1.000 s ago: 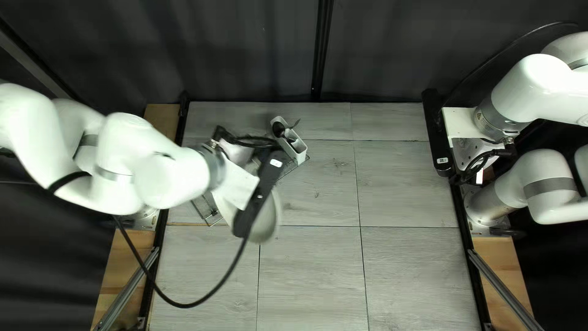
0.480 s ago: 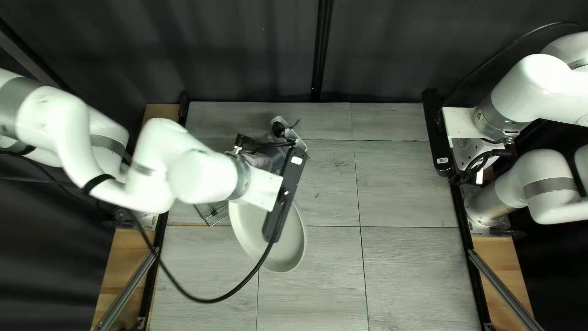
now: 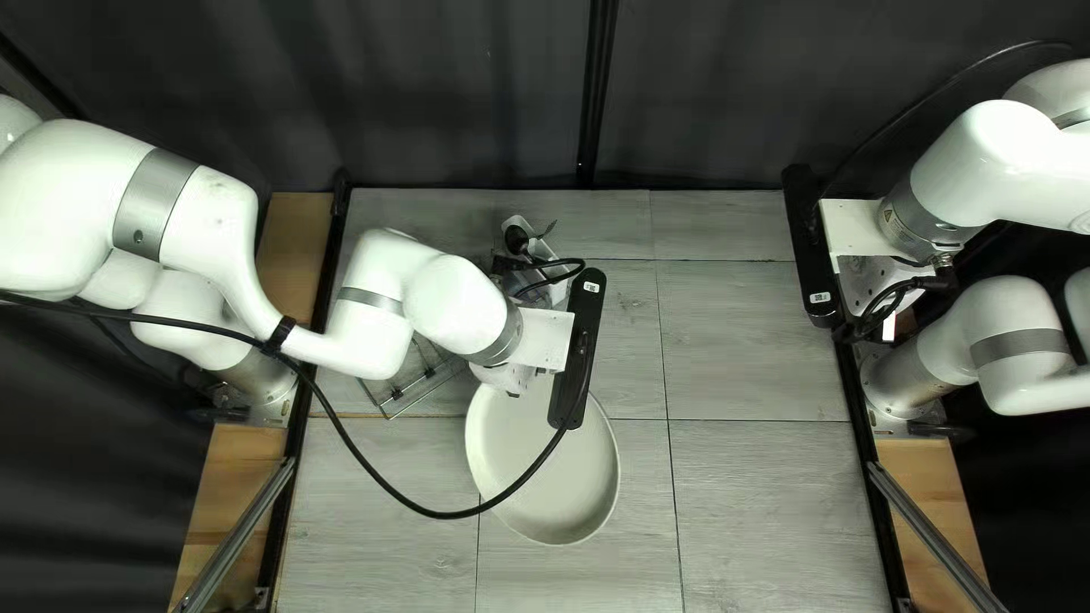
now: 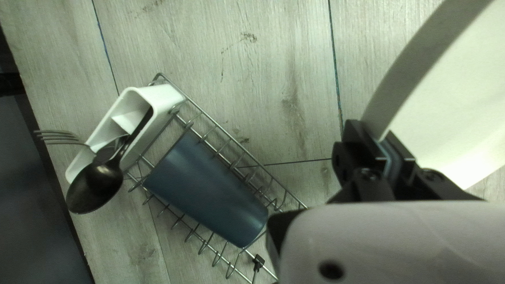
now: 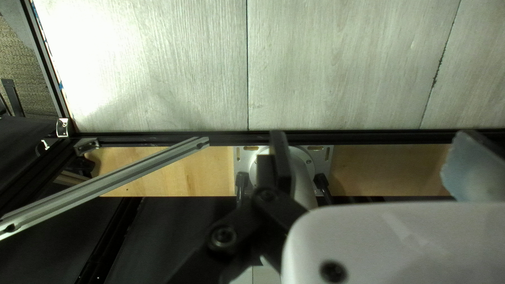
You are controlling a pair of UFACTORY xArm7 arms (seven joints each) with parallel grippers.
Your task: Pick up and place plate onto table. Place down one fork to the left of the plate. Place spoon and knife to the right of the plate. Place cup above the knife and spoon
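In the top left view my left gripper is over the white plate, its fingertips hidden. In the left wrist view my left gripper is shut on the rim of the plate. A blue cup lies on its side in the wire rack. A black spoon and a fork stick out of the white caddy; I cannot make out a knife. My right gripper is at the table's right edge; in the right wrist view my right gripper has its fingers wide apart, holding nothing.
The wire rack, with the caddy at its far end, stands left of the plate, partly under my left arm. A black cable from that arm loops over the plate. Frame rails edge the table.
My left arm has swung right and toward the near edge, carrying the plate out from beside the rack. More of the plate shows. The right arm has stayed still.
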